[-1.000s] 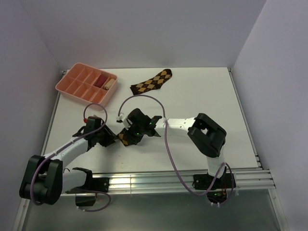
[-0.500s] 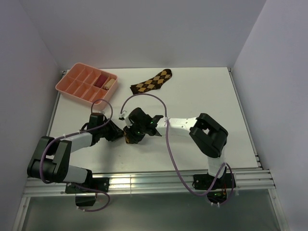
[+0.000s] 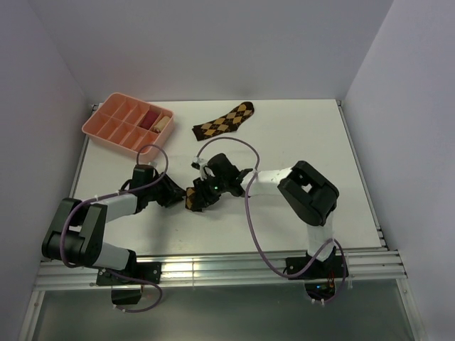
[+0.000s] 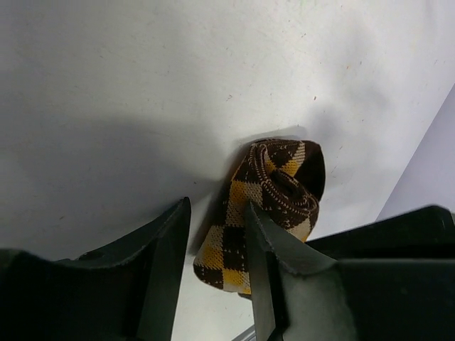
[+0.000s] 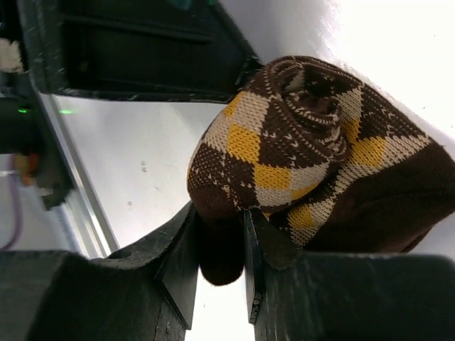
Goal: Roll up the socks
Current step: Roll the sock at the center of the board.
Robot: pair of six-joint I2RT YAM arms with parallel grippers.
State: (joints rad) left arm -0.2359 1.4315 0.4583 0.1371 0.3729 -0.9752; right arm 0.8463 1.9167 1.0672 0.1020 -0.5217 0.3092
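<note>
One rolled sock (image 3: 193, 202) lies near the middle of the table (image 3: 298, 142); the second sock (image 3: 225, 121) lies flat toward the far edge. Within the last second the left arm has swung in low from the near-left, so both arms now flank the roll, which looks nearly finished. The right gripper (image 5: 220, 213) pinches the sock's loose brown end. The left gripper (image 4: 217, 206) stands part-open just beside the roll, clamping nothing.
</note>
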